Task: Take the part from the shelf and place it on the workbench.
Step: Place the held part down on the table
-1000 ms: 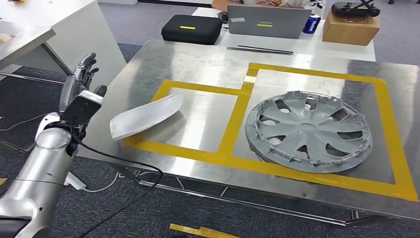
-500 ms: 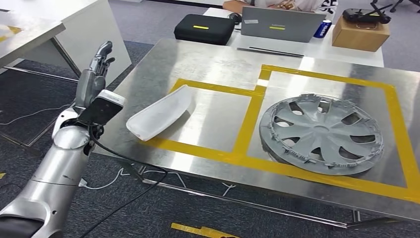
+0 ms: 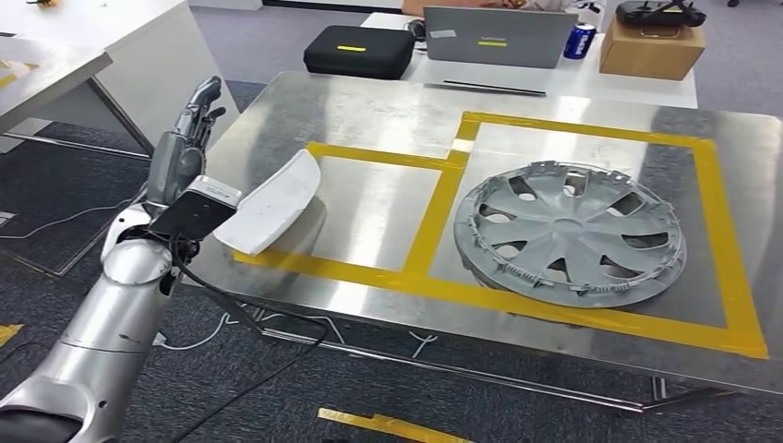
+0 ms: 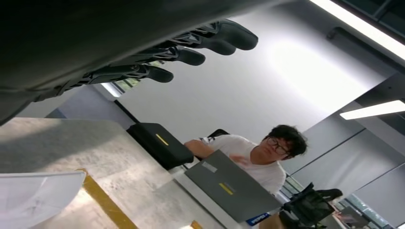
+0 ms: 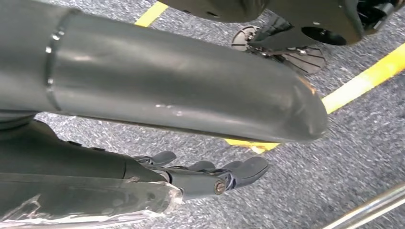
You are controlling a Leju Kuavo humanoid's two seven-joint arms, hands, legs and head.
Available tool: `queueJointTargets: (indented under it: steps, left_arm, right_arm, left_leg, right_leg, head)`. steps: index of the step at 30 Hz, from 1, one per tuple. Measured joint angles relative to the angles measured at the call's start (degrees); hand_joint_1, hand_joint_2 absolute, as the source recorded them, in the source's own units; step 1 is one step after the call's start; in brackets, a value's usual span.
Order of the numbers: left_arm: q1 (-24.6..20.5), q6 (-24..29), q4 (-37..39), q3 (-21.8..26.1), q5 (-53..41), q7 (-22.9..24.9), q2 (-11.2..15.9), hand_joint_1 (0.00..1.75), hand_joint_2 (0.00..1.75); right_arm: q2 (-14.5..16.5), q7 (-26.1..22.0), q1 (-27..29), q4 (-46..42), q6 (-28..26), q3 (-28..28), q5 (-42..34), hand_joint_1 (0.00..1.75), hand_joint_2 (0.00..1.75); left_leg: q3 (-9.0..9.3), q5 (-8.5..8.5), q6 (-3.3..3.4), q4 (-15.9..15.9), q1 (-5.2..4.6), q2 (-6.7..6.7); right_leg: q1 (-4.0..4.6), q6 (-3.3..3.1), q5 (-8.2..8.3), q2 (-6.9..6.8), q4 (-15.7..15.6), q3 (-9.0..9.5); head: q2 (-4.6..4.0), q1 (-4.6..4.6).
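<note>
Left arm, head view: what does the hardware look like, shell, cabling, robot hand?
The left arm has a glossy silver shell in rounded segments. A black cable loops out from the wrist area. A black box with a white top face sits at the wrist. The left robot hand is grey metal with darker slender fingers.

No legible text or labels
</note>
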Motion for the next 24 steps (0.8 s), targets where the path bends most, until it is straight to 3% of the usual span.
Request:
queueJointTargets:
  steps: [1, 3, 5, 9, 11, 13, 14, 15, 16, 17, 20, 21, 24]
  left_arm:
    - [0.1, 0.0, 0.0, -0.1, 0.0, 0.0, 0.0, 0.00, 0.00]
    - [0.1, 0.0, -0.2, -0.1, 0.0, 0.0, 0.0, 0.00, 0.00]
    - [-0.2, 0.0, -0.5, -0.2, 0.0, 0.0, 0.0, 0.00, 0.00]
    - [-0.3, 0.0, -0.8, -0.6, 0.0, 0.0, -0.1, 0.00, 0.00]
    - [-0.3, -0.1, -0.8, -0.8, 0.0, 0.0, -0.2, 0.00, 0.00]
    - [-0.3, -0.1, -0.9, -0.9, 0.0, 0.0, -0.4, 0.00, 0.00]
    - [-0.2, -0.1, -0.9, -1.0, 0.0, 0.0, -0.4, 0.00, 0.00]
    - [0.0, -0.1, -0.9, -1.0, 0.0, 0.0, -0.4, 0.00, 0.00]
    - [0.1, -0.1, -0.9, -1.0, 0.1, 0.0, -0.4, 0.00, 0.00]
    - [0.2, -0.1, -0.9, -1.0, 0.1, 0.0, -0.4, 0.00, 0.00]
    - [0.2, -0.1, -1.0, -1.0, 0.3, 0.0, -0.5, 0.00, 0.00]
    - [0.3, 0.0, -1.1, -1.1, 0.4, 0.0, -0.5, 0.00, 0.00]
    - [0.3, 0.0, -1.2, -1.3, 0.7, -0.1, -0.5, 0.00, 0.00]
  right_arm:
    - [0.0, 0.0, 0.0, 0.0, 0.0, 0.0, 0.0, 0.00, 0.00]
    - [0.1, 0.0, 0.0, 0.0, 0.0, 0.0, 0.0, 0.00, 0.00]
    - [0.2, 0.0, -0.1, -0.1, 0.0, 0.0, 0.0, 0.00, 0.00]
    - [0.5, 0.1, -0.3, -0.1, 0.1, 0.0, 0.0, 0.00, 0.00]
    - [0.5, 0.1, -0.3, -0.1, 0.1, 0.0, 0.0, 0.00, 0.00]
    - [0.5, 0.1, -0.3, -0.1, 0.1, 0.1, 0.0, 0.00, 0.00]
    - [0.5, 0.2, -0.3, -0.1, 0.1, 0.1, 0.0, 0.00, 0.00]
    - [0.5, 0.3, -0.3, -0.1, 0.1, 0.1, 0.0, 0.00, 0.00]
    - [0.5, 0.4, -0.3, -0.1, 0.1, 0.1, 0.0, 0.00, 0.00]
    - [0.5, 0.4, -0.3, -0.1, 0.1, 0.2, -0.1, 0.00, 0.00]
    - [0.5, 0.5, -0.5, -0.1, 0.0, 0.3, -0.1, 0.00, 0.00]
    - [0.5, 0.6, -0.6, -0.2, -0.1, 0.3, -0.1, 0.00, 0.00]
    - [0.6, 0.7, -0.6, -0.2, -0.1, 0.5, -0.1, 0.00, 0.00]
  left_leg:
    - [1.10, 0.81, 0.30, -1.0, -0.10, 0.00]
    - [5.56, 3.93, 1.31, -7.6, -0.54, 0.00]
    - [9.23, 5.60, 2.37, -14.0, -1.03, 0.09]
    - [9.69, 6.46, 3.00, -16.9, -1.14, 0.19]
    - [9.33, 7.40, 3.31, -17.5, -0.79, 0.28]
    - [8.55, 8.05, 3.55, -17.5, -0.76, 0.37]
    - [8.13, 8.35, 3.52, -17.5, -0.78, 0.40]
    - [7.74, 8.64, 3.45, -17.4, -0.77, 0.41]
    - [7.41, 8.90, 3.33, -17.4, -0.73, 0.41]
    - [7.15, 9.12, 3.17, -17.3, -0.68, 0.41]
    - [6.49, 9.62, 2.38, -17.0, -0.74, 0.40]
    - [6.28, 9.83, 2.04, -16.9, -0.82, 0.39]
    - [5.68, 10.13, 1.02, -16.6, -0.76, 0.37]
  right_leg:
    - [0.12, -0.01, 0.27, 0.01, 0.0, -0.32]
    - [0.31, 0.06, 0.75, 0.03, 0.0, -0.73]
    - [0.54, 0.39, 1.19, 0.00, 0.2, -1.19]
    - [0.40, 1.67, 1.88, -0.15, 0.4, -2.36]
    - [0.22, 2.34, -0.89, -0.06, 3.6, -3.90]
    - [-0.21, 3.04, -5.51, -0.04, 10.9, -6.55]
    - [-0.43, 3.34, -6.99, -0.05, 14.1, -7.52]
    - [-0.60, 3.57, -7.45, -0.06, 15.7, -7.71]
    - [-0.76, 3.76, -6.89, -0.07, 15.3, -6.85]
    - [-0.92, 3.89, -5.52, -0.08, 12.6, -4.83]
    - [-1.10, 3.84, -2.50, 0.02, 1.6, 2.55]
    - [-1.06, 3.60, -2.42, 0.10, -0.1, 3.52]
    - [-0.95, 2.24, -1.95, 0.20, -0.7, 3.20]
  head:
    - [0.00, 0.00]
    - [0.00, -0.01]
    - [0.00, 0.02]
    - [0.00, -0.04]
    - [0.00, 0.05]
    - [0.00, 0.13]
    - [0.00, 0.12]
    - [0.00, 0.12]
    - [0.00, 0.14]
    - [0.00, 0.14]
    - [0.00, 0.11]
    - [0.00, 0.08]
    - [0.00, -0.03]
